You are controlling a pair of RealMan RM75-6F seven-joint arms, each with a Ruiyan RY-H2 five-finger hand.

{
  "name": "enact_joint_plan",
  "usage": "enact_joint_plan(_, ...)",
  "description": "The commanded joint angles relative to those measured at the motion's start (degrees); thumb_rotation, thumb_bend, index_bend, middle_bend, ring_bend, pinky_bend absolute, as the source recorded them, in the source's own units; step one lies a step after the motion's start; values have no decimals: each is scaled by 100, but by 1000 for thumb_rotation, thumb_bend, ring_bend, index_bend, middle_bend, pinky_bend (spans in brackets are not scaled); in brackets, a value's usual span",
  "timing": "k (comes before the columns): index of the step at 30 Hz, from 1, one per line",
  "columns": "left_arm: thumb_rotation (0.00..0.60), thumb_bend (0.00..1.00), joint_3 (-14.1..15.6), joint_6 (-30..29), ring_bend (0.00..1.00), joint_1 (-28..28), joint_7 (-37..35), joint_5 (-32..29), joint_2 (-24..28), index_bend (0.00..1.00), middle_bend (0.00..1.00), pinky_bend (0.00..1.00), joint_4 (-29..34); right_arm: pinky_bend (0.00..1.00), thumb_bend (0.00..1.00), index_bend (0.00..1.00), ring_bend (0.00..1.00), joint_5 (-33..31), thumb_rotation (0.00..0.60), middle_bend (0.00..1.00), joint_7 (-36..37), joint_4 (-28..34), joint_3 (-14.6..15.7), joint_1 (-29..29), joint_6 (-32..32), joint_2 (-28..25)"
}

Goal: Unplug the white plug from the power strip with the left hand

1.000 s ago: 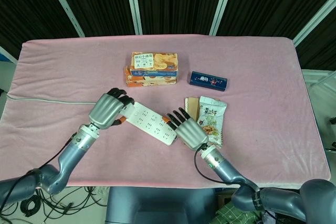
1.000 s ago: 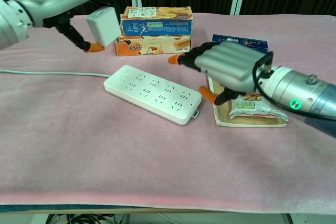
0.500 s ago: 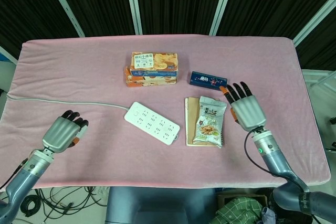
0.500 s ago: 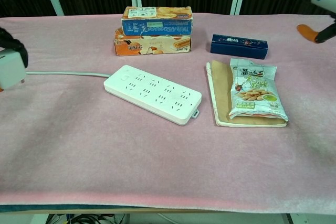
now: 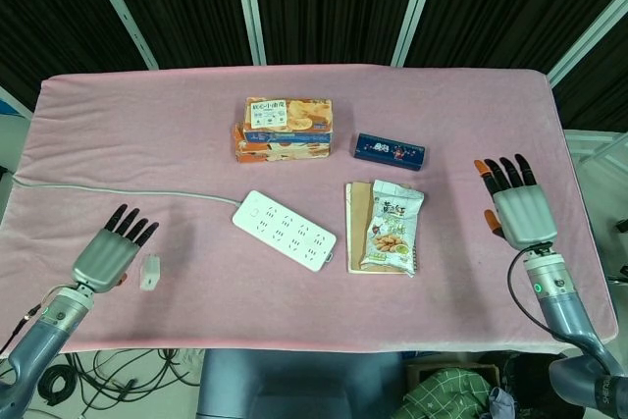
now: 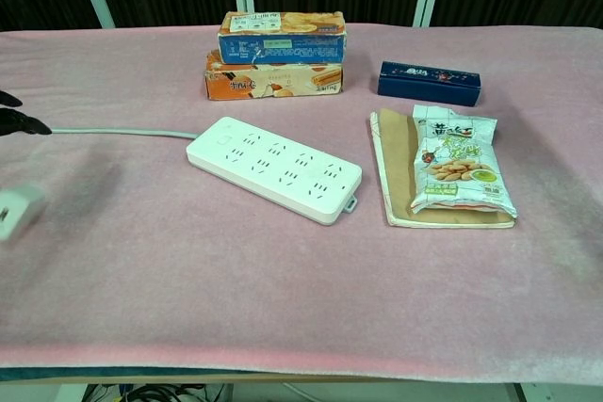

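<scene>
Two hands seen, both spread flat, nothing held: left hand [image 5: 110, 254] at table's near left edge, right hand [image 5: 520, 206] near right edge. One pink-covered table [image 5: 510, 115]. One power strip [image 5: 284, 230] at centre, sockets bare. Two stacked biscuit boxes [image 5: 285, 129]. One snack bag [image 5: 392, 227] laid on one notebook [image 5: 357, 205]. One blue box [image 5: 390, 151]. One white plug [image 5: 150, 273] lying on cloth just beside left hand, well apart from strip.
</scene>
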State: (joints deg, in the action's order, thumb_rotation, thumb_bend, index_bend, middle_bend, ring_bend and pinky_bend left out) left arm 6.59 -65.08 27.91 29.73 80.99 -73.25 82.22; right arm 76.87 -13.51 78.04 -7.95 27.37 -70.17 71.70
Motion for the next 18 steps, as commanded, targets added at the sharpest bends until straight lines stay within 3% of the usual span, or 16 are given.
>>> enact_joint_plan(1, 600, 0, -144, -19, 0, -37, 454, -228, 133, 79, 74, 0, 443, 35, 291, 85, 76, -64, 600, 93, 256, -134, -15, -169, -144, -86)
enact_joint_plan(10, 600, 33, -375, -861, 0, -344, 588, -175, 709, 87, 73, 0, 1410, 35, 289, 83, 76, -218, 600, 93, 1203, -238, -205, -684, -726, -479)
enact_joint_plan(18, 600, 33, -265, -2057, 0, -1266, 17, -205, 815, 78, 62, 0, 2041, 35, 287, 46, 74, 77, 600, 88, 1766, 291, 181, -1563, -1609, -660)
